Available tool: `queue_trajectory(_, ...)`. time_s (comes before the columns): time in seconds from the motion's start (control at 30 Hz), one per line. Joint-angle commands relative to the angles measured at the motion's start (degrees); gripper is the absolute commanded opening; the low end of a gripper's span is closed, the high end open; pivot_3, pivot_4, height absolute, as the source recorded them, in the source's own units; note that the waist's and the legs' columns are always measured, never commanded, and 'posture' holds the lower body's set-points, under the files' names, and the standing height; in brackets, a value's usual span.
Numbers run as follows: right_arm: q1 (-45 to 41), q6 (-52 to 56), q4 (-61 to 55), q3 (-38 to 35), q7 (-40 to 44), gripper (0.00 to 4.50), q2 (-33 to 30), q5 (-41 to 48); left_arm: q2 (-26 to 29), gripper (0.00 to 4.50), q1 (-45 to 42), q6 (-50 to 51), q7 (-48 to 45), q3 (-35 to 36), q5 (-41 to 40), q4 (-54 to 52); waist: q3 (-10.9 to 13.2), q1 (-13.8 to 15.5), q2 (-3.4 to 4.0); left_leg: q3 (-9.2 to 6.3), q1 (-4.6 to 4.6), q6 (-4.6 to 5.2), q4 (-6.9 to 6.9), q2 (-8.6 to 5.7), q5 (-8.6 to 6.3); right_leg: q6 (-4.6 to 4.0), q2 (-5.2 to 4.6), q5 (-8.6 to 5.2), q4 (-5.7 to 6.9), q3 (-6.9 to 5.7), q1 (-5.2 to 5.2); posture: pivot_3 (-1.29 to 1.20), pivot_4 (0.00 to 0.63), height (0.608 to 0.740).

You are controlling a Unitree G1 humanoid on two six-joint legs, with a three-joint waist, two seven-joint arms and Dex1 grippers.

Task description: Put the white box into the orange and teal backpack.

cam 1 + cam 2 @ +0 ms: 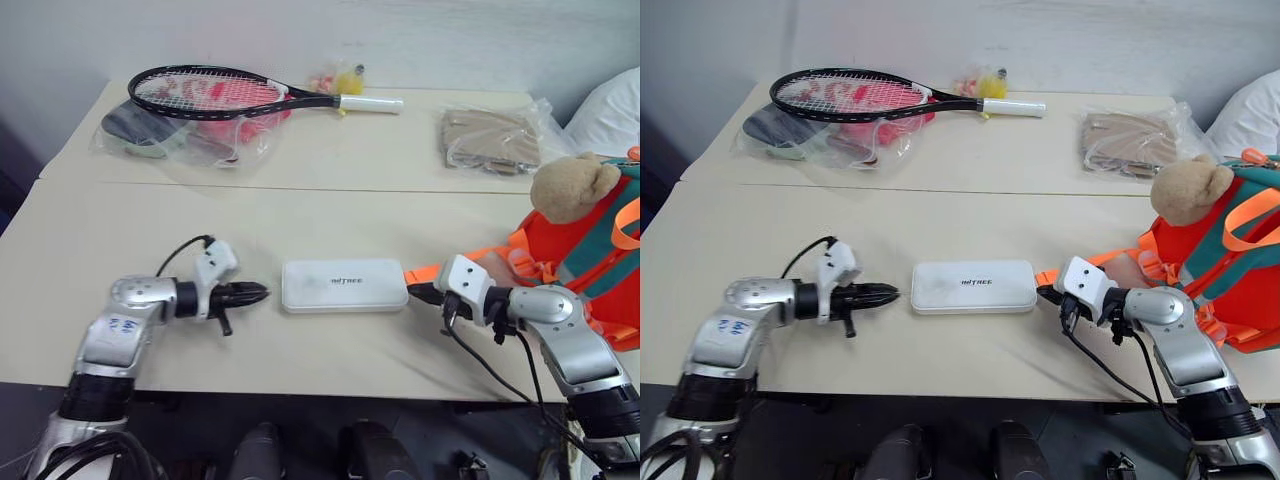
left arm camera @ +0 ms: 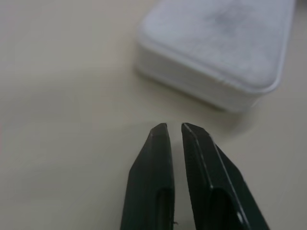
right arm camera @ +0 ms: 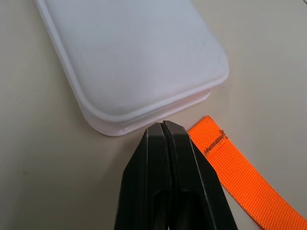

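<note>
White box (image 1: pixel 344 286) lying flat on the table (image 1: pixel 300 215), between the two grippers. Left gripper (image 2: pixel 174 128): jaws parted by a narrow slit, holding nothing, tips just short of the box's near end and clear of it. Right gripper (image 3: pixel 162 125): jaws pressed together, empty, tips right at the opposite end of the box; contact cannot be told. An orange strap (image 3: pixel 242 175) lies on the table just beside the right jaws, running back to the backpack (image 1: pixel 585 250), which stands behind that gripper with a plush bear head (image 1: pixel 572 186) on top. Well beyond both jaws: a racket (image 1: pixel 250 95) over plastic bags (image 1: pixel 175 135).
</note>
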Motion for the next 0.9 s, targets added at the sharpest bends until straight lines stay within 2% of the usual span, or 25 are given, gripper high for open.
queue_trajectory(0.03, -1.31, -2.19, 1.18, -2.07, 0.88, 0.0, -1.76, 0.03, 0.34, 1.59, -2.33, 14.79, 1.31, 6.67, -8.58, -0.76, 0.0, 0.12, 0.0, 0.0, -0.01, 0.01, 0.0, -0.02, 0.0, 0.0, -0.02, 0.0, 0.0, 0.0, 0.0, 0.0, 0.15, 0.74)
queue_trajectory(0.17, -3.44, -4.38, 4.33, -1.63, 1.81, 0.0, -2.11, -0.18, -1.39, 2.83, -9.73, 34.75, 0.4, 13.83, -19.21, 8.74, 0.0, 0.23, 0.0, -0.03, -0.02, 0.05, 0.09, -0.06, 0.0, 0.0, -0.06, 0.0, 0.0, -0.04, 0.03, 0.0, 0.15, 0.74)
queue_trajectory(0.27, -4.69, -5.82, 5.7, -0.74, 2.94, 0.0, -1.93, -0.28, -3.89, 3.72, -17.18, 47.01, 5.69, 13.69, -19.4, 18.18, 0.0, 0.28, 0.0, -0.06, -0.02, 0.04, 0.13, -0.08, 0.01, 0.0, -0.06, 0.0, 0.03, -0.09, 0.05, 0.0, 0.15, 0.74)
queue_trajectory(0.33, -5.47, -6.4, 6.31, -0.21, 3.53, 0.0, -1.57, -0.34, -5.12, 3.72, -20.52, 50.74, 6.75, 12.88, -21.71, 22.9, 0.0, 0.2, 0.0, -0.05, -0.02, 0.03, 0.11, -0.09, 0.02, 0.01, -0.06, 0.0, 0.03, -0.06, 0.04, 0.0, 0.15, 0.74)
queue_trajectory(0.53, -7.37, -7.61, 7.42, 1.06, 4.23, 0.0, -0.14, -0.94, -7.24, 3.72, -24.98, 51.24, 12.52, 3.66, -26.54, 31.61, -0.01, 0.05, 0.02, -0.03, -0.01, -0.05, 0.09, -0.04, 0.06, 0.01, -0.03, 0.0, 0.08, -0.05, -0.03, 0.0, 0.15, 0.74)
queue_trajectory(0.63, -8.14, -7.98, 7.56, 1.6, 4.36, 0.0, 0.79, -1.24, -9.76, 3.72, -26.06, 51.24, 15.22, 4.14, -28.44, 32.98, -0.02, 0.25, 0.04, -0.03, 0.03, -0.06, 0.17, -0.06, 0.06, 0.01, -0.05, 0.0, 0.14, -0.03, 0.03, 0.0, 0.15, 0.74)
queue_trajectory(0.73, -8.69, -8.7, 7.77, 2.39, 4.6, 0.0, 1.95, -1.29, -13.46, 3.72, -27.37, 51.24, 17.97, 7.65, -31.26, 36.29, -0.02, 0.55, 0.04, -0.08, 0.0, -0.03, 0.28, -0.11, 0.05, 0.01, -0.11, 0.0, 0.16, -0.07, 0.05, 0.0, 0.15, 0.74)
queue_trajectory(0.9, -9.01, -8.71, 7.67, 3.22, 3.99, 0.0, 3.98, -2.18, -14.2, 3.72, -26.32, 51.24, 19.97, 6.12, -38.93, 35.0, -0.02, 0.22, 0.04, -0.07, -0.02, -0.02, 0.31, -0.1, 0.04, 0.01, -0.1, 0.0, 0.17, -0.07, 0.04, 0.0, 0.15, 0.74)
